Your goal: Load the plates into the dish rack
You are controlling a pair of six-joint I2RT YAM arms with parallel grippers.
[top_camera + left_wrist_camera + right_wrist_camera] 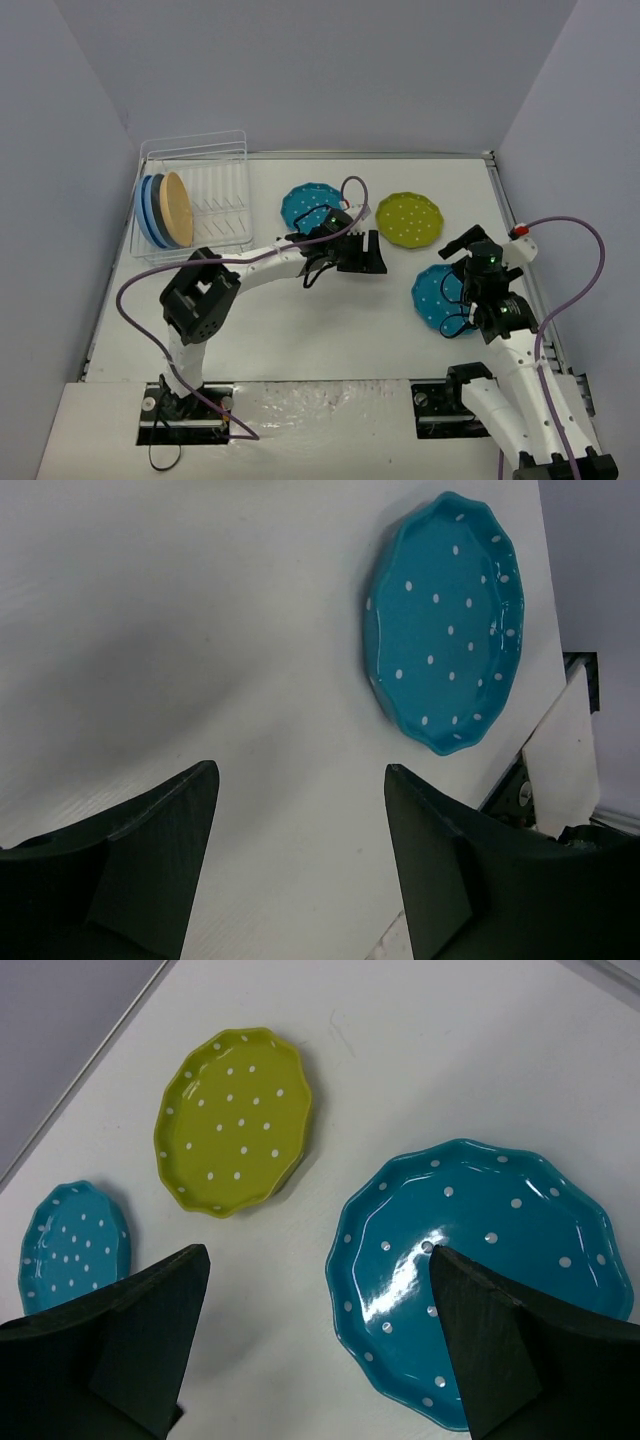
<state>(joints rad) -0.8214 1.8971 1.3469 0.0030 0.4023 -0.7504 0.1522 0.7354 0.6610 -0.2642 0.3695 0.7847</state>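
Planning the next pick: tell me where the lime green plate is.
Top view: the lime green plate lies flat, right of centre toward the back, one teal plate on its left, the other teal plate nearer, by the right arm.

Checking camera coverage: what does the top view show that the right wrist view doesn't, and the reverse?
Top only: the rack holding two blue plates and an orange plate, plus the left gripper. Right wrist only: the right gripper, jaws open, seen close. Both: the lime plate, the right teal plate and the left teal plate.
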